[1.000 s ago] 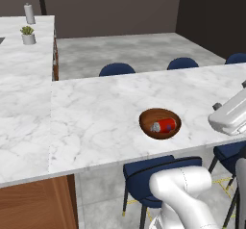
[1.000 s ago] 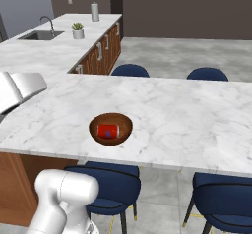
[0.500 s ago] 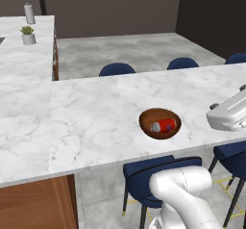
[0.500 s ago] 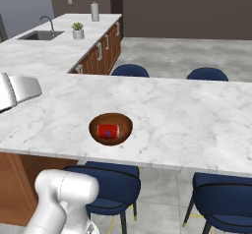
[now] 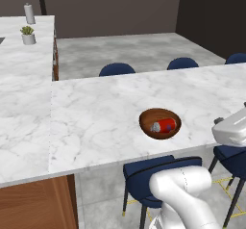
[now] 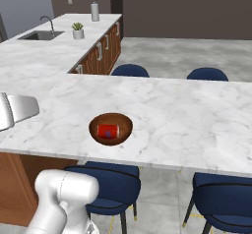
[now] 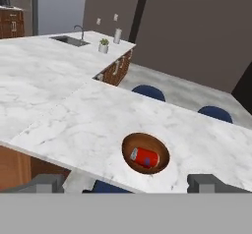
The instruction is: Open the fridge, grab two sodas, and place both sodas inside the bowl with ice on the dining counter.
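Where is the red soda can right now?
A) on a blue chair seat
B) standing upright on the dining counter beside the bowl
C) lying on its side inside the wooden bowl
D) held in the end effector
C: the soda can lies on its side inside the bowl on the dining counter, and the end effector is open with nothing between its fingers.
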You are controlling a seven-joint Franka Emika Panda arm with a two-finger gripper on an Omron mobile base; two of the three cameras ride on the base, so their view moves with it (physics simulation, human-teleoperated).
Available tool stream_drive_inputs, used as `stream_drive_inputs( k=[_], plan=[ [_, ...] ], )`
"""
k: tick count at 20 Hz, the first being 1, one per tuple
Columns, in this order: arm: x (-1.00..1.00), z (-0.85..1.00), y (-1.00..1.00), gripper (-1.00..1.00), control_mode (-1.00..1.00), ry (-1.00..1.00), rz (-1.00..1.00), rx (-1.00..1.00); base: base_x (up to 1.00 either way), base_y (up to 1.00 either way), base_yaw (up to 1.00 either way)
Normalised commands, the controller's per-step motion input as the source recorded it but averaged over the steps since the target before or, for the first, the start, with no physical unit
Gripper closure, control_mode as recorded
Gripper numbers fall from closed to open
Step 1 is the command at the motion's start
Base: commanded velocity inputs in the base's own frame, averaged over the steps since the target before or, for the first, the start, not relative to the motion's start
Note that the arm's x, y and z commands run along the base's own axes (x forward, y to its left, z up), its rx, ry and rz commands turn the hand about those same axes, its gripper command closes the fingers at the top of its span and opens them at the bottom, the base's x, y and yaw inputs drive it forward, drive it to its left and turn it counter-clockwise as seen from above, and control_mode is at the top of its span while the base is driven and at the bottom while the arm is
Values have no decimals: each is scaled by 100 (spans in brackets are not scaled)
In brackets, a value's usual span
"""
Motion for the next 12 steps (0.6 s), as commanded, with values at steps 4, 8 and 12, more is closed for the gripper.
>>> stream_drive_inputs(
  k=[4, 8, 12],
  plan=[
    [0, -2, -2, -100, -100, 0, 0, 0, 0, 0, 0],
    [16, 0, -10, -100, -100, 3, 0, 0, 0, 0, 0],
    [15, 0, -13, -100, -100, 2, 0, 1, 0, 0, 0]
  ],
)
